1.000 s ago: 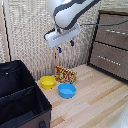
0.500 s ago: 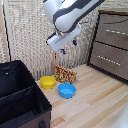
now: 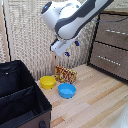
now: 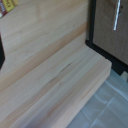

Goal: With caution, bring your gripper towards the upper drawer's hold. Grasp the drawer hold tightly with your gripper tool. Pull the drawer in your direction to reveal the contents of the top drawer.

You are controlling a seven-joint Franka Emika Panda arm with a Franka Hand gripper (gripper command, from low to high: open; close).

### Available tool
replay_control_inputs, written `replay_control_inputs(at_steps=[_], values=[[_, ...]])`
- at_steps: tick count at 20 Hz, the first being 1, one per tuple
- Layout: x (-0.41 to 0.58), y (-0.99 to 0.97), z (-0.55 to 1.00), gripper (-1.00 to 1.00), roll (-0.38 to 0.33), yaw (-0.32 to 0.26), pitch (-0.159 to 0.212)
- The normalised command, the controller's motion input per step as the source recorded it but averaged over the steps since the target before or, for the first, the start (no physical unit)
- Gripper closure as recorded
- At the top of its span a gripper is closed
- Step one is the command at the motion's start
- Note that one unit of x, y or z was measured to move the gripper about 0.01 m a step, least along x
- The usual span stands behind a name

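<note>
Your gripper (image 3: 66,50) hangs well short of the top drawer (image 3: 114,31).
The fingers are wide open; the drawer hold (image 3: 115,32) sits untouched, because you're mid-approach.

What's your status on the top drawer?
Gripper in the air, clear of the cabinet, holding nothing. Top drawer shut, drawer hold untouched. Nothing between them.

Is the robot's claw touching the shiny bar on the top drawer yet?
Apart. In the exterior view the gripper hangs in the air above the bowls, while the drawer hold sits far off toward that view's right, with open space between them.
</note>
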Motion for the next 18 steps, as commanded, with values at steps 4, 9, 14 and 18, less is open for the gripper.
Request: replay_control_inputs(at_steps=[4,9,14,18], values=[[0.313,-0.18,0.05,-1.00,-0.267,0.086,-0.054],[0.463,-0.15,0.35,-1.00,-0.214,0.060,-0.027],[0.534,-0.09,0.73,-1.00,-0.146,0.032,0.000],[0.243,-0.25,0.75,-1.00,-0.145,-0.005,0.030]])
